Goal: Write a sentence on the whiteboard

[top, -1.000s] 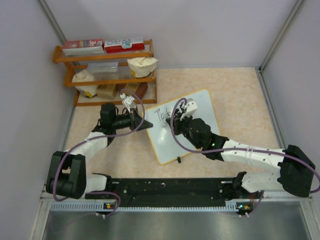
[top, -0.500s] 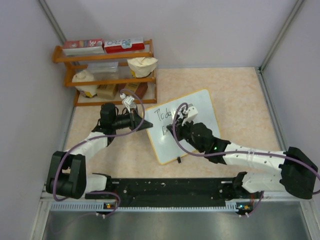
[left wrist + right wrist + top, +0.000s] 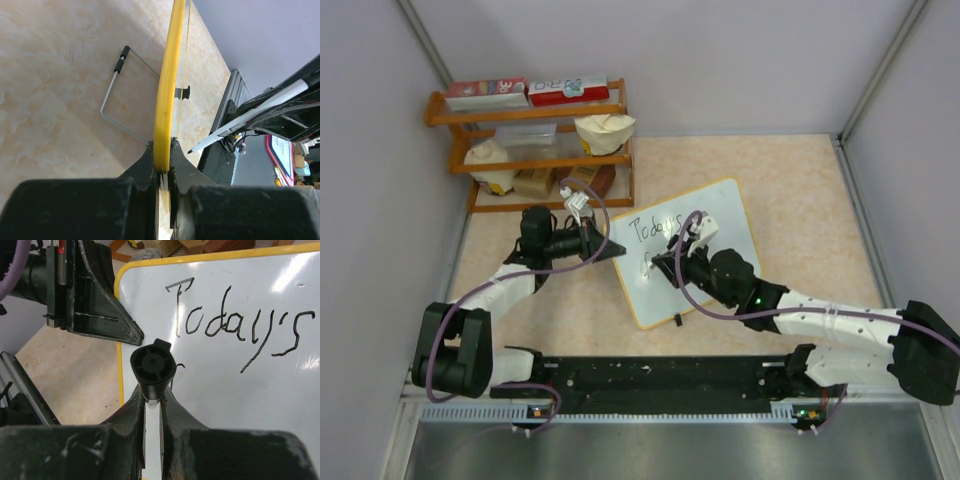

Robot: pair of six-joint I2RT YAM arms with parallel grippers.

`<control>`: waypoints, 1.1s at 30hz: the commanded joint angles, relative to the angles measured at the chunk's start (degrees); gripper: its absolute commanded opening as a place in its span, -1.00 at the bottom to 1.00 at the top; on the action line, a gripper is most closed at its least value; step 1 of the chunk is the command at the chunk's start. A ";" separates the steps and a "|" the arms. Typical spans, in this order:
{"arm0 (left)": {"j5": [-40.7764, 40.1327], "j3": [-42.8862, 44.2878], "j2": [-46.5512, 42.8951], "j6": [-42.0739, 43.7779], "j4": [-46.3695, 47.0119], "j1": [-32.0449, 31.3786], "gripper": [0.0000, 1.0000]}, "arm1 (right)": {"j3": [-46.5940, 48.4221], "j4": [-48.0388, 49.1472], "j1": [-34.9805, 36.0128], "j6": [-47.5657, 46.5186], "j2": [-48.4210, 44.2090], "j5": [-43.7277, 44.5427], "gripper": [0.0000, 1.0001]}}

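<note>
Top external showed the whiteboard (image 3: 725,215) on the bench (image 3: 800,180), toward its middle. Left wrist showed the left pincer (image 3: 162,150) clamped on its yellow frame (image 3: 167,75). Right wrist showed the right pincer (image 3: 152,400) clamped on a marker (image 3: 152,365) just below the sentence (image 3: 240,327), which read "Today's".

Far left on beige mottled surface (image 3: 800,200): wooden three-tier shelf (image 3: 520,115). Top tier: left red-and-white box (image 3: 485,93) beside right red-and-white box (image 3: 567,91). Middle tier, right end: cream folded bag (image 3: 604,131). Lower left: cream-topped container (image 3: 490,160), contents unclear.
</note>
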 commanded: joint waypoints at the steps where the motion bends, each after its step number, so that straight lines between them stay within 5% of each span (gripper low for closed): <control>1: -3.82 -1.72 0.53 8.91 -2.13 -0.53 -1.00 | 1.94 4.96 0.59 -0.56 -1.84 -0.01 -1.00; 16: -3.82 -1.90 0.18 9.09 -2.31 -0.53 -1.00 | 7.66 1.62 0.50 -2.67 5.80 4.91 -1.00; 33: -4.00 -1.90 0.27 9.09 -2.31 -0.53 -1.00 | 6.43 -3.39 -2.66 -1.70 4.31 10.19 -1.00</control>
